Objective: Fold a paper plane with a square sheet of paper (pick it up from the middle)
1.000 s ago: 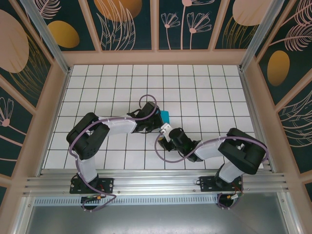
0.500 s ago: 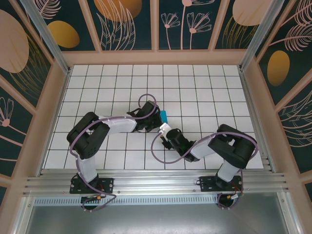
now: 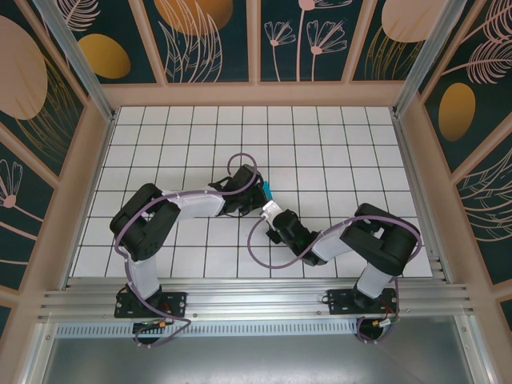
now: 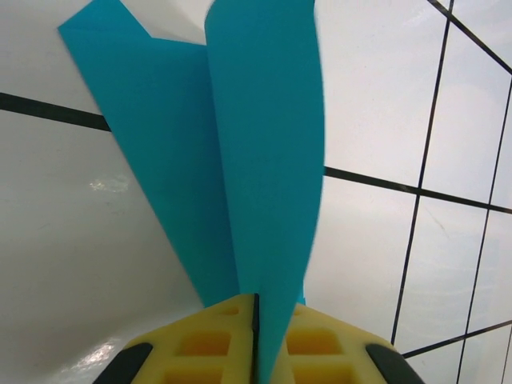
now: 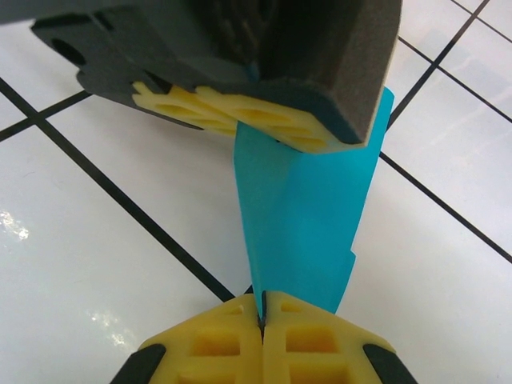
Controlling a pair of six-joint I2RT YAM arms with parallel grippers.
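The square sheet of paper (image 4: 256, 160) is teal-blue and folded into a slim, creased, dart-like shape with two flaps. It is held just above the white tiled floor near the middle. My left gripper (image 4: 256, 300) is shut on one end, the paper pinched between its yellow pads (image 4: 204, 340). My right gripper (image 5: 262, 298) is shut on the opposite end of the paper (image 5: 308, 216), facing the left gripper (image 5: 248, 112) a short way off. From above, a small sliver of paper (image 3: 267, 192) shows between the left gripper (image 3: 258, 197) and the right gripper (image 3: 270, 209).
The white tiled floor (image 3: 336, 152) with black grid lines spreads all round the arms. Wooden posts and patterned walls (image 3: 256, 88) close it in at the back and sides. A metal rail (image 3: 256, 300) runs along the near edge by the arm bases.
My right gripper has moved up to the paper and shut on its near end. The right arm's elbow swung left. The left gripper kept its hold and barely moved.
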